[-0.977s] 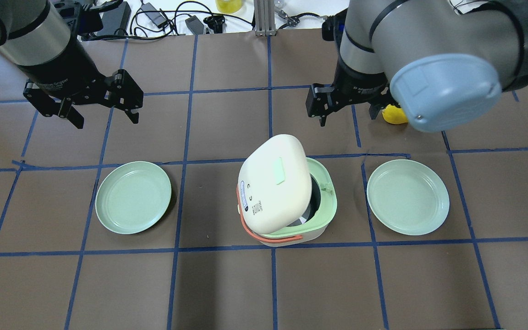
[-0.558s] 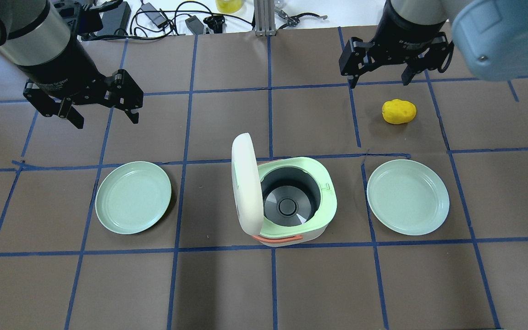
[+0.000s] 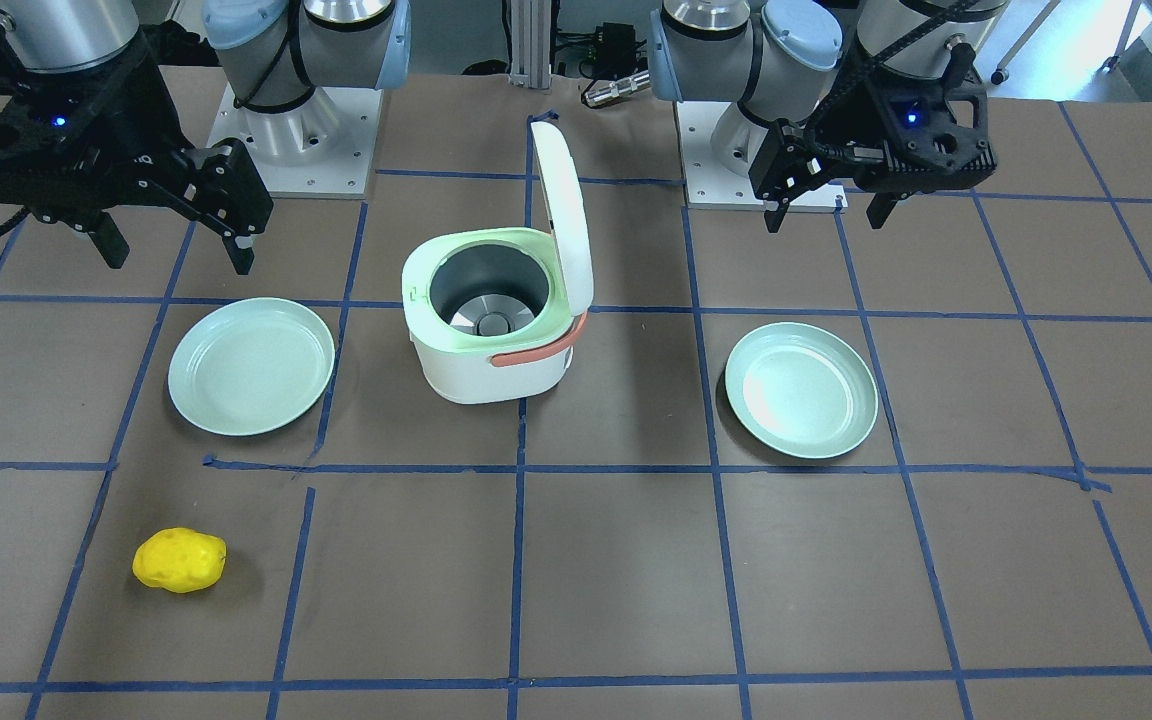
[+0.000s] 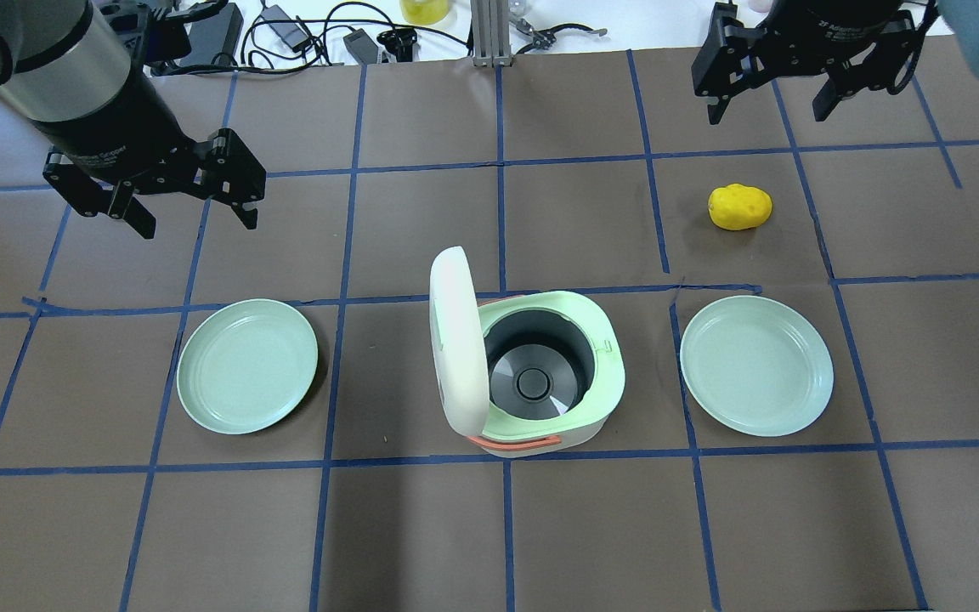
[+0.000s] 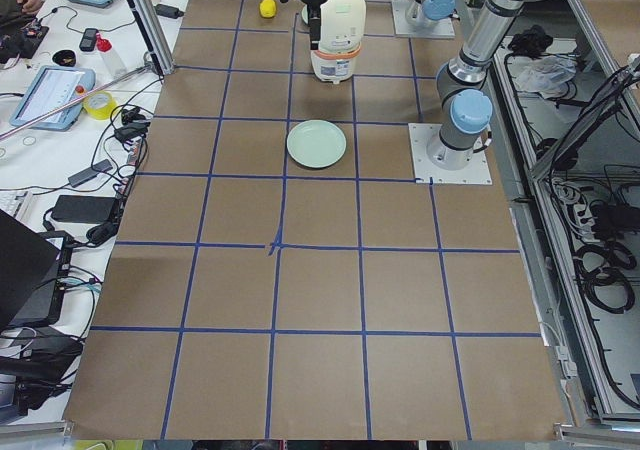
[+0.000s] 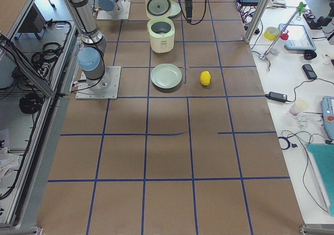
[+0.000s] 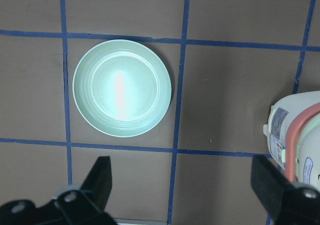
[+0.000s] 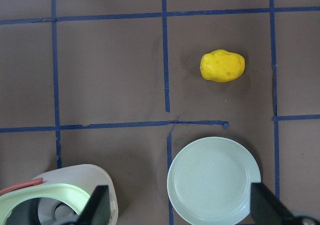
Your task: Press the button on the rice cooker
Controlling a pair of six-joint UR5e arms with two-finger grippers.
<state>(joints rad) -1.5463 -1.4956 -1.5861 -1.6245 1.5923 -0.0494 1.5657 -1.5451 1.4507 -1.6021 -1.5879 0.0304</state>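
Observation:
The white rice cooker [image 4: 596, 421] with a green rim and an orange handle stands mid-table. Its lid [image 4: 455, 340] stands upright and open, and the dark inner pot shows. It also shows in the front view [image 3: 486, 375]. A small tab [image 4: 604, 344] sits on the rim's right side. My left gripper [image 4: 198, 225] is open and empty, high over the far left, well away from the cooker. My right gripper [image 4: 766, 117] is open and empty at the far right, beyond a yellow potato-like thing [image 4: 740, 206]. In the front view the left gripper [image 3: 825, 222] is at the right and the right gripper [image 3: 179, 262] at the left.
Two pale green plates flank the cooker, one on the left [image 4: 247, 365] and one on the right [image 4: 755, 365]. Cables and chargers [image 4: 302, 34] lie past the table's far edge beside an aluminium post [image 4: 489, 34].
The cooker's lid has swung from half-tilted to fully upright. My right gripper has drawn back from near the cooker to the far right. The left arm has not moved.

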